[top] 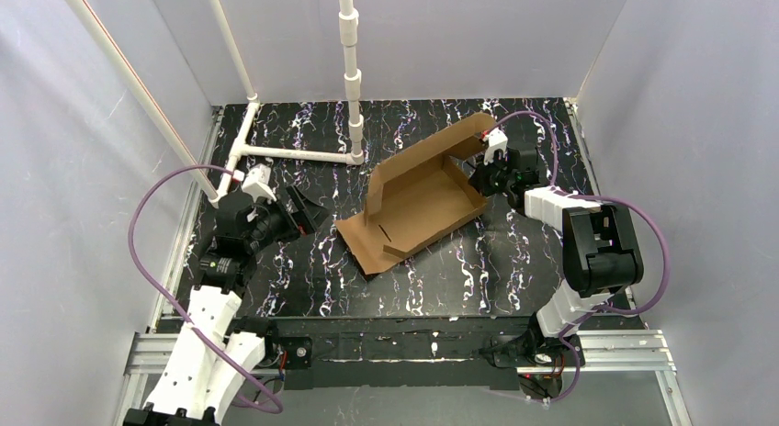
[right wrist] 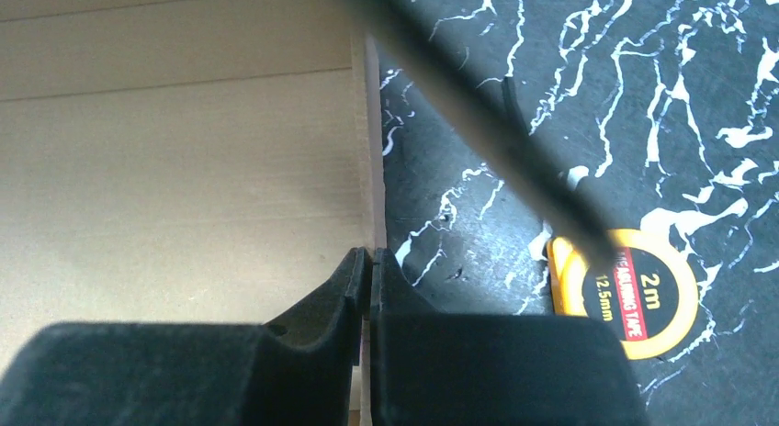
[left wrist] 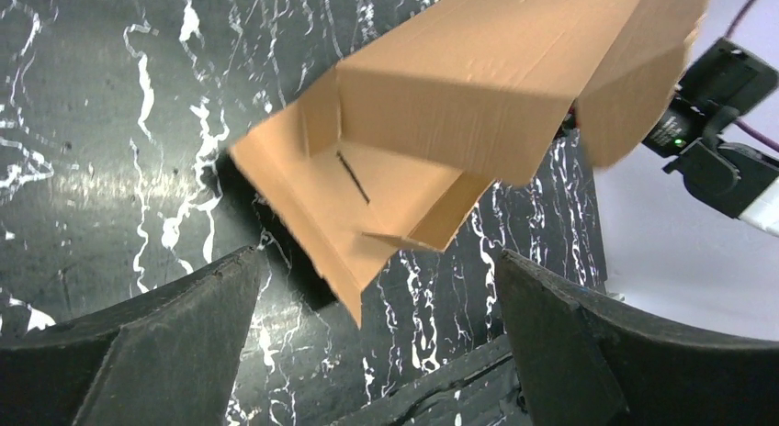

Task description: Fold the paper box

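The paper box is a brown cardboard blank, partly folded, with one long wall raised and a front flap flat on the table. My right gripper is shut on the box's right edge. In the right wrist view its fingertips pinch the thin cardboard edge. My left gripper is open and empty, left of the box and apart from it. In the left wrist view the box fills the upper middle, with both fingers wide apart below it.
An orange tape measure lies on the black marbled table just right of my right gripper. A white pipe frame lies at the back left and a white pole rises at the back. Grey walls surround the table.
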